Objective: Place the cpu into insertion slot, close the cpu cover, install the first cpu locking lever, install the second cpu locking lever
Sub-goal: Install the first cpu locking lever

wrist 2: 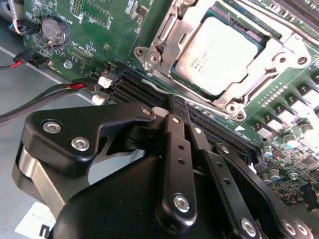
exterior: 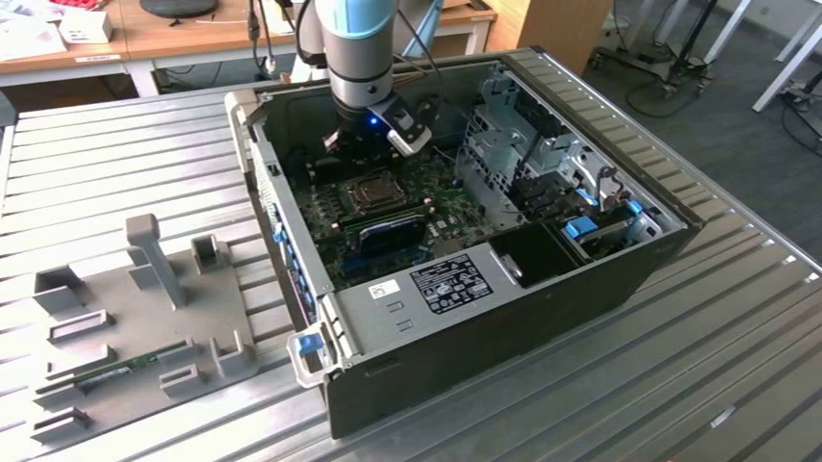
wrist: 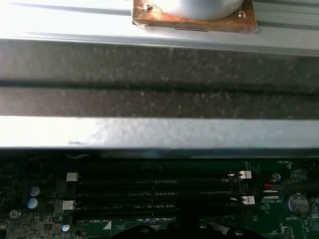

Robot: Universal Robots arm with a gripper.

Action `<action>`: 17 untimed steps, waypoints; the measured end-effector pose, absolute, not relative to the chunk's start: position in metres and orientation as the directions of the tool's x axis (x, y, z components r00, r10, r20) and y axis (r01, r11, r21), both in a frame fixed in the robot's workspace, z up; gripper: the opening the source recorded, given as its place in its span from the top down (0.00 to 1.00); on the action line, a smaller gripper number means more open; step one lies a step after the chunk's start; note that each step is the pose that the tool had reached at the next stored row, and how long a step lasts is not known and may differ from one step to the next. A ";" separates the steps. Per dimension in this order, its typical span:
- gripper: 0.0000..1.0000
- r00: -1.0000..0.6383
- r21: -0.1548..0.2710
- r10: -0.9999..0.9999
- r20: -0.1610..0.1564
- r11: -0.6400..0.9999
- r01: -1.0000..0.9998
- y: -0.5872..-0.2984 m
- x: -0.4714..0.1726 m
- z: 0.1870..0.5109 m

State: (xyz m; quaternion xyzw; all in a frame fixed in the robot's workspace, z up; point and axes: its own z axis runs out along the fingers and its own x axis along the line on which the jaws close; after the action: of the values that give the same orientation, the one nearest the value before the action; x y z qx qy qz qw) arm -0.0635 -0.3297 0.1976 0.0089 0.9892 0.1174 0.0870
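In the exterior view the end effector (exterior: 364, 151) sits at 12 o'clock from the insertion slot (exterior: 373, 194), clenched with nothing visible between its fingers. The cpu (wrist 2: 222, 54) lies seated in the slot, with the cpu cover (wrist 2: 164, 37) down around it.

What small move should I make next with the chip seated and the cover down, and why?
Probably ease the gripper onto the thin silver wire lever beside the black memory slots. The silver-topped square cpu is seated, the silver metal frame cover lies flat over its edges, and the gripper is right at that lever. Whether it is hooked, I cannot tell.
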 end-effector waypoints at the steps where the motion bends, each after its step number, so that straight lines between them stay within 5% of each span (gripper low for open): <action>1: 0.90 -0.985 0.233 0.038 -0.170 0.972 -0.003 -0.330 -0.064 0.197; 17: 0.90 -0.985 0.230 0.037 -0.170 0.973 -0.003 -0.330 -0.064 0.190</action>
State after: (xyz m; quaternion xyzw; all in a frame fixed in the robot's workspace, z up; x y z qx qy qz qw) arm -0.0636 -0.3297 0.1901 0.0087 0.9895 0.1153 0.0870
